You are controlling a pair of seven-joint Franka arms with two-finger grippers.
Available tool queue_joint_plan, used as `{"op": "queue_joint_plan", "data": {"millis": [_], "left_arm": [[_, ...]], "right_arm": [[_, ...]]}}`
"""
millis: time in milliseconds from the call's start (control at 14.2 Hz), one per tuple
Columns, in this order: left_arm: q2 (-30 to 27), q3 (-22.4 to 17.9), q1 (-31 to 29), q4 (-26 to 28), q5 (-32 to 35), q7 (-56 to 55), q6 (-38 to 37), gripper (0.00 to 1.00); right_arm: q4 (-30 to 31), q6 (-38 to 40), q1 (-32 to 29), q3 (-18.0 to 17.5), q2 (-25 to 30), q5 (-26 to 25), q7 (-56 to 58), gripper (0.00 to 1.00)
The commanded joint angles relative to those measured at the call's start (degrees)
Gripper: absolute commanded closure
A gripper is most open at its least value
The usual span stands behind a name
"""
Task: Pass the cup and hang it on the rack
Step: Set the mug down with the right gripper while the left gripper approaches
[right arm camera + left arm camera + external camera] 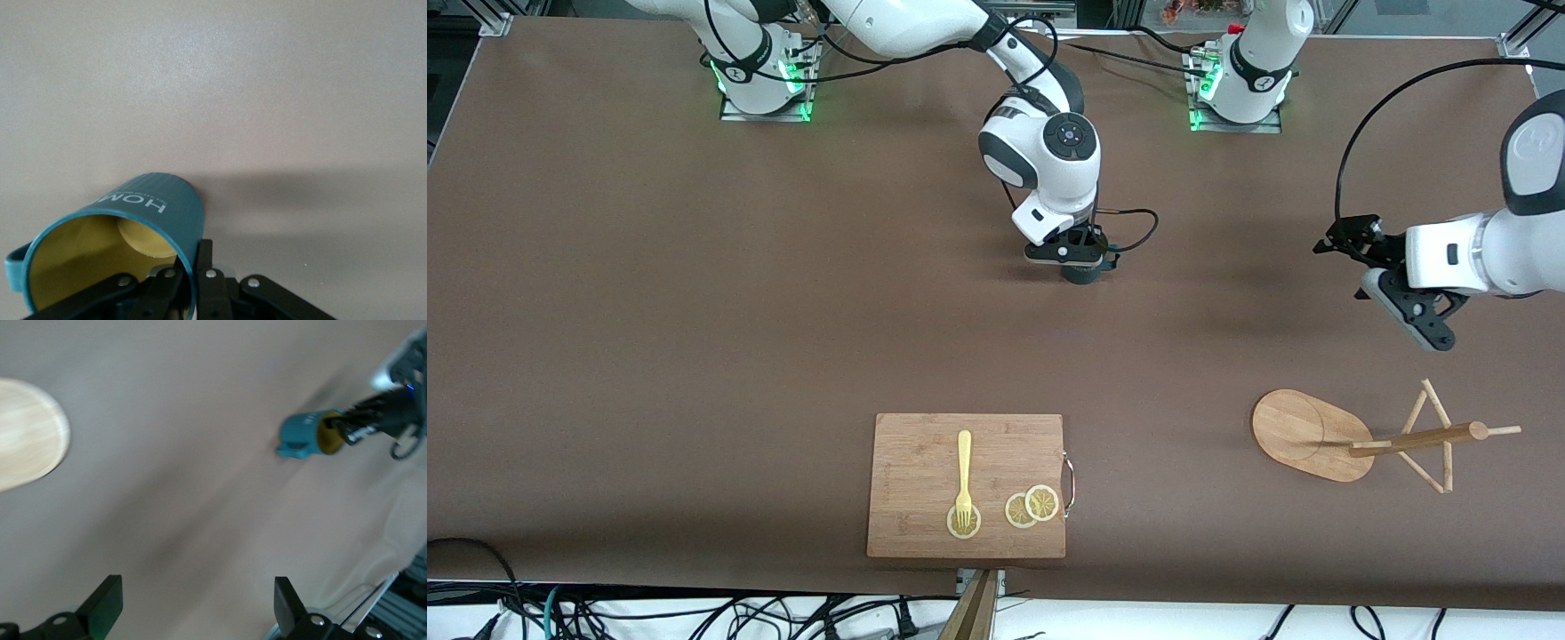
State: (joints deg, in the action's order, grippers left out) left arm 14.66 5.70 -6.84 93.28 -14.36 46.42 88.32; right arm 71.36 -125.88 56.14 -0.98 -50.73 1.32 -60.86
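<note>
The dark teal cup (1083,275) with a mustard-yellow inside hangs tilted on its side in my right gripper (1074,263), low over the middle of the table. In the right wrist view the right gripper (197,267) is shut on the cup's (153,207) rim, one finger inside and one outside. The wooden rack (1316,436) stands toward the left arm's end, nearer to the front camera. My left gripper (1332,242) is open and empty, up in the air above the table beside the rack. The left wrist view shows its open fingers (107,607), the cup (303,435) and the rack's base (27,433).
A rectangular wooden cutting board (925,444) lies near the table's front edge, with a yellow fork (964,476) and lemon slices (1032,507) on it. Cables run along the table's front edge.
</note>
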Motion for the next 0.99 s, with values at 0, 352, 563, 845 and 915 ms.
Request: {"op": "queue_joint_plan", "data": {"millis": [0,352,563,845,915], "left_arm": [[-4.28,0.01,-0.36,9.08,-4.35,11.21,5.44,0.0],[-4.99,0.62,-0.19,19.46,-14.18,32.99,15.18,0.0],[-4.55,2.64,-0.19,27.19,-23.14,44.34,23.53,0.0],[-2.97,6.86,-0.1,32.48,-31.14,57.0,32.94,0.0],[-2.45,7.82,-0.01,33.88,-33.86,60.6,35.14,0.0]], "right_arm": [[-1.92,0.37,0.64,1.15,-0.69,-0.62,-1.19,0.47],[-6.04,10.27,-0.76,1.5,2.47,-0.36,-0.93,0.0],[-6.23,14.43,-3.75,1.33,7.47,-0.62,2.83,0.0],[-5.0,21.98,-7.53,6.14,14.24,-0.27,6.8,0.0],[-4.82,22.95,-8.41,7.64,15.73,-0.27,7.76,0.0]]}}
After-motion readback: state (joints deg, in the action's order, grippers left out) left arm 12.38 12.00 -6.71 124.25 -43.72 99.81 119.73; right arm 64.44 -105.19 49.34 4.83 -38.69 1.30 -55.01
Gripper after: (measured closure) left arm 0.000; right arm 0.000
